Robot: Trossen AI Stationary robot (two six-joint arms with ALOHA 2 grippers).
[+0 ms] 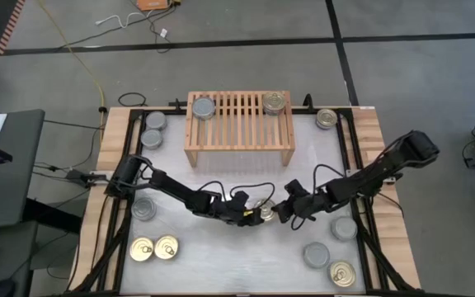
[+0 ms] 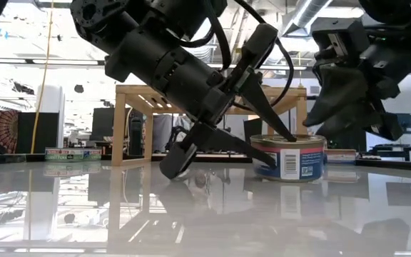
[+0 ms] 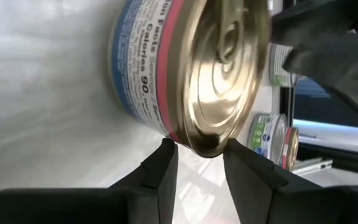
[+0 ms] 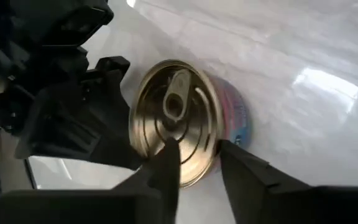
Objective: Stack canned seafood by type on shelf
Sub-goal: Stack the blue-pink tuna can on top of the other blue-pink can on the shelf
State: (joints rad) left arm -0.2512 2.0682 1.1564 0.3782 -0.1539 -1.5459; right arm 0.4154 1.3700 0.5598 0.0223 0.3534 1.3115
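Both of your arms meet at one gold-topped can (image 1: 264,213) standing upright near the middle of the white table (image 1: 246,256), on the near side of the shelf (image 1: 239,120) and well apart from it. Your left gripper (image 1: 254,214) reaches in from the left. In the low view its two fingers (image 2: 273,121) are spread wide, one slanting down onto the can's top rim, the other lying low at the can's left side; it is not closed on the can. Your right gripper (image 1: 283,209) comes in from the right. The right wrist view shows its fingertips (image 4: 169,163) narrowly parted at the rim of the pull-ring lid, with nothing clamped between them.

On the shelf's slatted top you have one silver-topped can (image 1: 204,107) at the far left corner and one gold-topped can (image 1: 275,102) at the far right corner.

The remaining cans sit on the table. Two silver ones (image 1: 153,129) are just left of the shelf, and one can (image 1: 326,119) is just right of it. A silver can (image 1: 143,208) lies under the left arm, with two gold ones (image 1: 154,248) side by side at the near left. At the near right are two silver cans (image 1: 330,242) and a gold one (image 1: 342,274).
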